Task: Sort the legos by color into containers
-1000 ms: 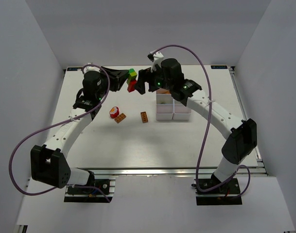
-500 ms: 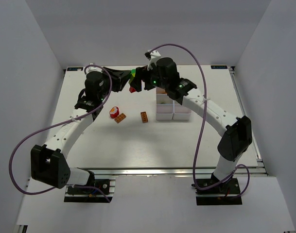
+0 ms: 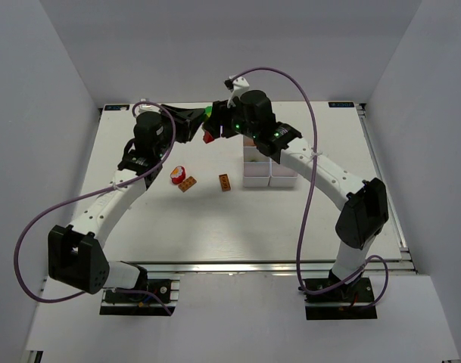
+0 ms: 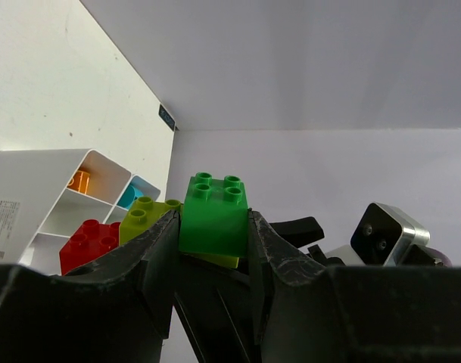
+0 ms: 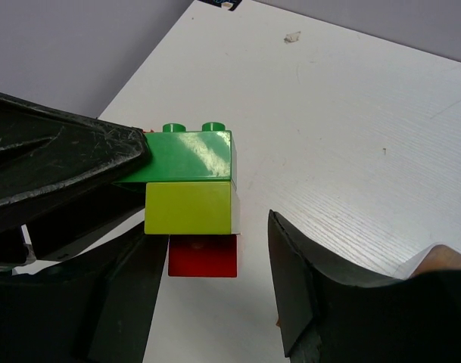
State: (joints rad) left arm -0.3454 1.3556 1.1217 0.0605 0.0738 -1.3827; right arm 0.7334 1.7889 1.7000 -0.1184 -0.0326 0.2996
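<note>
My left gripper is shut on a green brick, the top of a stack with a lime-yellow brick and a red brick, held in the air at the table's back. In the right wrist view the stack shows green, lime-yellow, red. My right gripper is open, its fingers either side of the red brick without touching it. In the top view the stack sits between both grippers. The white compartment tray lies to the right.
An orange piece and a teal piece lie in tray compartments. On the table lie a red-and-yellow round piece, an orange-brown brick and a brown brick. Grey walls enclose the table.
My right gripper has moved left to the held stack and now straddles its red end. The left gripper and stack have barely moved.
</note>
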